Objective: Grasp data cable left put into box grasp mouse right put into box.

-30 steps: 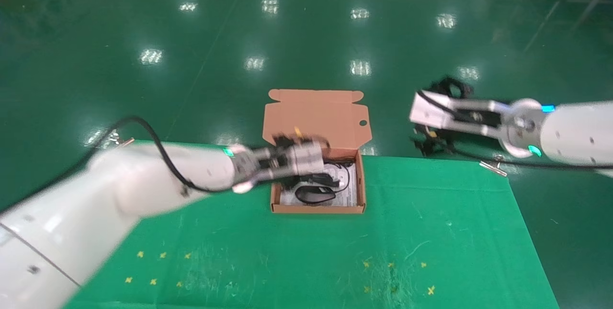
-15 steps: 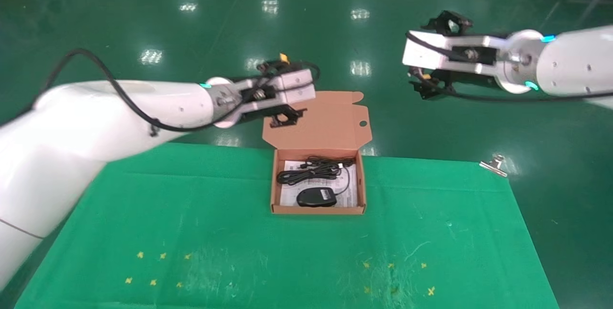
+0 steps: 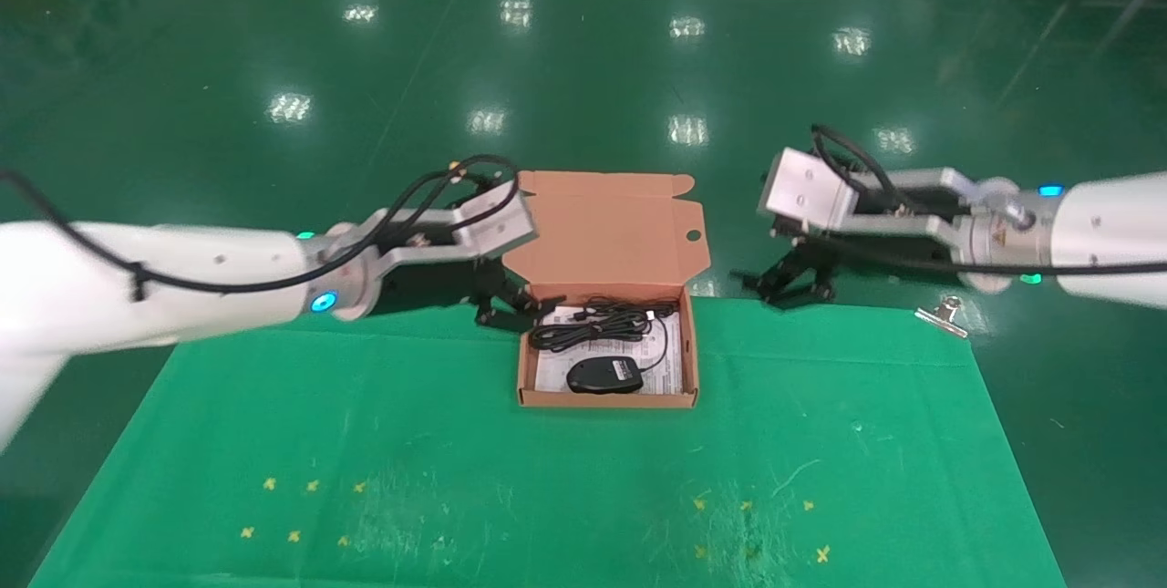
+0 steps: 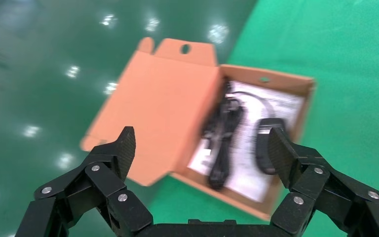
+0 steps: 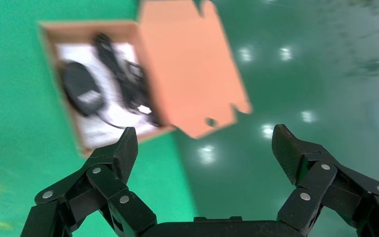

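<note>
Lying in the box (image 3: 689,360), head view: data cable (image 3: 597,325) behind mouse (image 3: 604,375); left gripper (image 3: 511,304) and right gripper (image 3: 784,283) flank it, empty. Left wrist view: fingers (image 4: 123,148) spread wide. Right wrist view: fingers (image 5: 288,150) spread likewise.

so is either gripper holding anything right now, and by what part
Nothing is held. The left gripper and right gripper are both open and empty; the cable and mouse lie in the box.
</note>
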Controlling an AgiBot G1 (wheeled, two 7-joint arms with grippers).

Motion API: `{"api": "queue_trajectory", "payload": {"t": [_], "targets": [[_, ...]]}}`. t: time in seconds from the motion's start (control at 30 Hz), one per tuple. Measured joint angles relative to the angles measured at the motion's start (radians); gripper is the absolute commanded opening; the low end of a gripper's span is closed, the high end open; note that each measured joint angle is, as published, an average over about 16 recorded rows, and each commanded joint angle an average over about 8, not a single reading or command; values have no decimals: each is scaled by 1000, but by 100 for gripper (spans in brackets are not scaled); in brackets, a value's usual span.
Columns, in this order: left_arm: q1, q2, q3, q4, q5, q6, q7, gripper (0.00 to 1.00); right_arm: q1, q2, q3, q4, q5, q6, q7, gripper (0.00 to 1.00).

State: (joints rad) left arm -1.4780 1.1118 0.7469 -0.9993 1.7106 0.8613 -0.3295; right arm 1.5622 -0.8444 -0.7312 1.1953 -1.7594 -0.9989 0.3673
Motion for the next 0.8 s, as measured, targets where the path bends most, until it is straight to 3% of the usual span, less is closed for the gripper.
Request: {"api": "queue_trajectory", "payload": {"t": [0.57,0.8], "targets": [[158,-196,-183,-111,-384,248,56,100,-192,92,178,35,406,-196,-71,100],[190,-236,-220,-134,-462,299,67,100,-232,111,215,42,489,-236,-85,100]]}}
